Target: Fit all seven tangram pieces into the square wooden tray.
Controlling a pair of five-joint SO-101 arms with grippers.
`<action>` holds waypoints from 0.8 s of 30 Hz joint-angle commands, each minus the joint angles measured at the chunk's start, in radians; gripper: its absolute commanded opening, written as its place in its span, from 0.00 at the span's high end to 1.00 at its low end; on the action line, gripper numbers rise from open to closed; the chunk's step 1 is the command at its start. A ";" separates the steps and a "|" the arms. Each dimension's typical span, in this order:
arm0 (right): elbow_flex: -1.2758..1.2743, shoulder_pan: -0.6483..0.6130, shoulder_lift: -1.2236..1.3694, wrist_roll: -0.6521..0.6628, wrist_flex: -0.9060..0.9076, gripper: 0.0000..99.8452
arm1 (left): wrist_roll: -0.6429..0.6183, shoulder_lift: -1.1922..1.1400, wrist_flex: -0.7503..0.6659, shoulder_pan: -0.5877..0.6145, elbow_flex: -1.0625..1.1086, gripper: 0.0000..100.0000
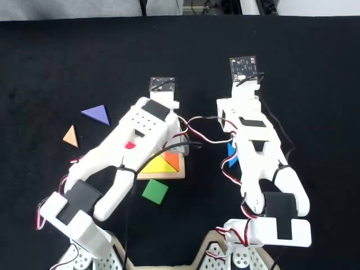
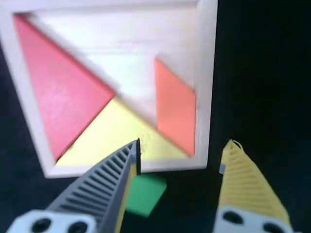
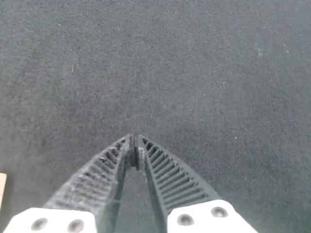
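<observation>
Black table (image 1: 50, 62) carries the wooden tray (image 2: 207, 73); left claw (image 2: 184, 145) spread wide over its rim, right claw (image 3: 135, 143) clenched empty. Lifting the green square (image 2: 144, 195) likely calls for straddling its flat sides squarely.

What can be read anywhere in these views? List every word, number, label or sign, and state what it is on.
No text can be read.
Small circuit board: pale marks, too small to read.
Second circuit board: likewise too small to read.
Wooden tray and the tangram pieces in it: no print visible.
</observation>
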State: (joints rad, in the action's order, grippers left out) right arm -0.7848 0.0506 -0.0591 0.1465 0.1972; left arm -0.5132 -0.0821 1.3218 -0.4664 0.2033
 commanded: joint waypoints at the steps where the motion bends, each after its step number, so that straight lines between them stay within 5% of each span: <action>1: 0.024 0.014 -0.050 -0.008 -0.018 0.99 | 0.046 0.184 0.084 0.070 -0.067 0.72; 9: 0.024 0.008 -0.048 -0.008 -0.023 0.99 | 0.132 0.566 0.137 0.361 0.001 0.72; 15: 0.024 0.009 -0.042 -0.009 -0.025 0.98 | 0.143 0.571 -0.043 0.598 0.223 0.72; 24: 0.024 0.008 -0.041 -0.009 -0.025 0.98 | 0.394 0.562 -0.005 0.777 0.312 0.72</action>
State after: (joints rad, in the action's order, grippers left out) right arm -0.7848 0.0506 -0.0591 0.1465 0.1972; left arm -0.1619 0.4687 1.3157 0.2516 0.5040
